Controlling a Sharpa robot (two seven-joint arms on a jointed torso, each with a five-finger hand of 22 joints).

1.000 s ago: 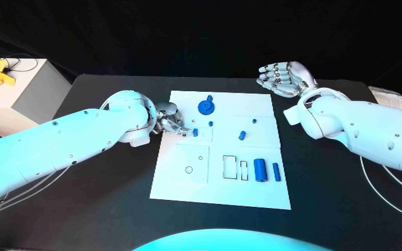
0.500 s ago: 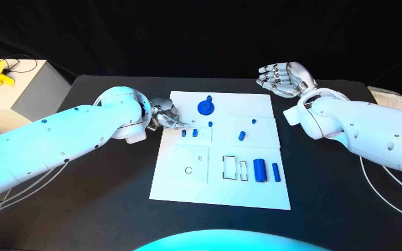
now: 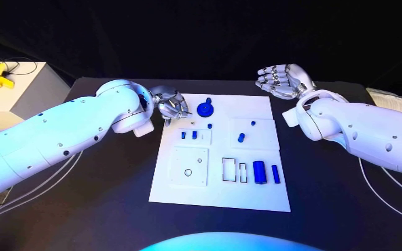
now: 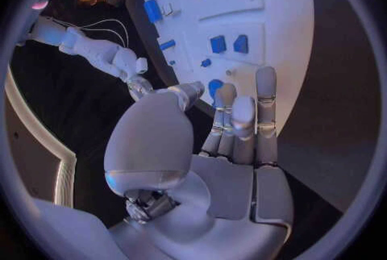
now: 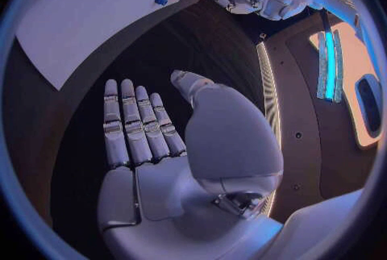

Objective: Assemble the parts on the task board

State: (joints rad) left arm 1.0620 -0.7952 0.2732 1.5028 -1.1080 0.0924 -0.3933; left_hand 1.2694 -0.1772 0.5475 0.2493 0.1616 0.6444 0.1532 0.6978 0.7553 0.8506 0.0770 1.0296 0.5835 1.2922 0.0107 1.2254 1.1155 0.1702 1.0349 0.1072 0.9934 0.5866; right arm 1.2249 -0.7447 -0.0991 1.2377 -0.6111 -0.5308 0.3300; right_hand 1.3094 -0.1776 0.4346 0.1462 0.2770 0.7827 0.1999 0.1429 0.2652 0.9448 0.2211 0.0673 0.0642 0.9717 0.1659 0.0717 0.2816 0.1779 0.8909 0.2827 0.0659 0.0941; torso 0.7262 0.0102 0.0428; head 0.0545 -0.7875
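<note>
The white task board (image 3: 219, 190) lies mid-table. On its far part sit a round blue part (image 3: 205, 108) and several small blue parts, two of them side by side (image 3: 189, 135) in a left recess. A blue cylinder (image 3: 259, 171) and a slim blue bar (image 3: 276, 173) lie near the front right. My left hand (image 3: 170, 104) hovers at the board's far-left corner, fingers partly curled and holding nothing (image 4: 234, 124). My right hand (image 3: 283, 79) is raised off the board at the back right, palm flat and bare (image 5: 141, 137).
A square plate with a small hole (image 3: 189, 167) and rectangular slots (image 3: 229, 168) mark the board's front half. A pale box (image 3: 17, 88) stands off the table at the left. Black table (image 3: 335, 204) surrounds the board.
My left hand has drawn back from the two small blue parts toward the board's far-left corner, uncovering the left one. The right hand has stayed put.
</note>
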